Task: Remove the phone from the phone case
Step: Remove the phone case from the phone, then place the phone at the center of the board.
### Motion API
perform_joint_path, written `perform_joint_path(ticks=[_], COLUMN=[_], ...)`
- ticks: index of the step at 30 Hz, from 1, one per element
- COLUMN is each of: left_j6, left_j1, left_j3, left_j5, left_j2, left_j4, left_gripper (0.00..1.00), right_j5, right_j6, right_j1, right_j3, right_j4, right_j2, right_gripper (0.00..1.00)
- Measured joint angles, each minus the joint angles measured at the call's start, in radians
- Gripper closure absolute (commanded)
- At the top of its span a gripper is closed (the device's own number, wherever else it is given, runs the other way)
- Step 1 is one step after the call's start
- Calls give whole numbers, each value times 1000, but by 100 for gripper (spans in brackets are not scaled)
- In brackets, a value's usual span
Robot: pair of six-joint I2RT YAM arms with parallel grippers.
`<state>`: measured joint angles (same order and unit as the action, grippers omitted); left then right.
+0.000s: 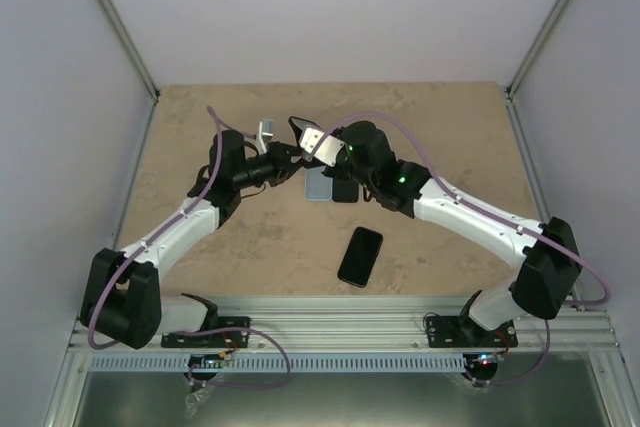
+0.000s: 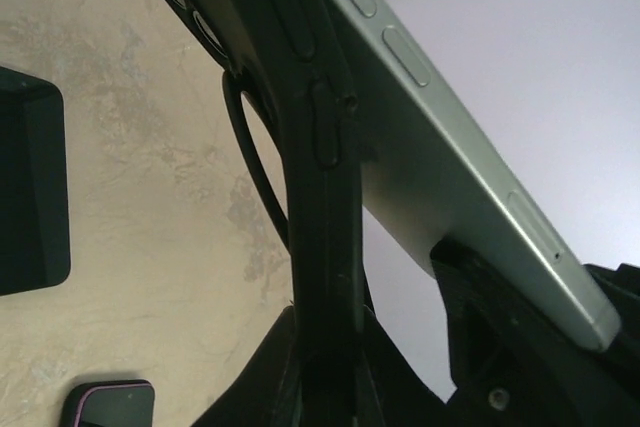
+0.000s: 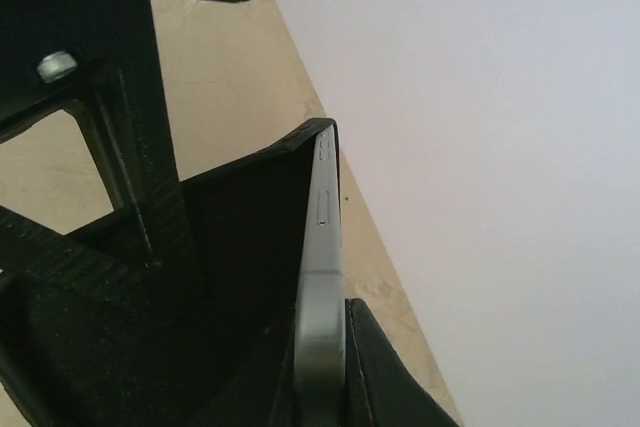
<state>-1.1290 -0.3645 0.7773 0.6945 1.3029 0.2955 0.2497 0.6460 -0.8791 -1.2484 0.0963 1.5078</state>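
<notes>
Phone (image 2: 450, 177) and case (image 2: 310, 127) run off-frame, seemingly part-separated.

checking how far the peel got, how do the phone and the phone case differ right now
Colour: the phone shows a pale silvery-green edge, the phone case is black. Shape: the phone's edge runs straight, while the phone case bends away from it. Fit: at one end a gap shows between phone and phone case; at the other they meet. Both are up off the table.
</notes>
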Motion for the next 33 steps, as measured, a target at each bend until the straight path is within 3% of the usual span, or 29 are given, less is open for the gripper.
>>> perform_joint_path(ticks=[13,22,28,33], left_j6=[148,198,217,225], left_j1=[14,37,40,47], left_j3=[0,2,4,12], left_j5=[-87,-134,-147,-156], left_j2=[-10,-10,-10,-10], left_j4=[-145,-193,-214,-219], left_gripper=[100,100,100,100], right_j5=[-97,-134,-142,-134], right_j6=[-129,-163,-160,-94], right_j1=[39,104,149,189], right_j3=[-161,-158,-63,133], right_j4=[179,233,232,191], right_j2=[-42,-117,-191,-273], right_gripper=[99,99,99,100])
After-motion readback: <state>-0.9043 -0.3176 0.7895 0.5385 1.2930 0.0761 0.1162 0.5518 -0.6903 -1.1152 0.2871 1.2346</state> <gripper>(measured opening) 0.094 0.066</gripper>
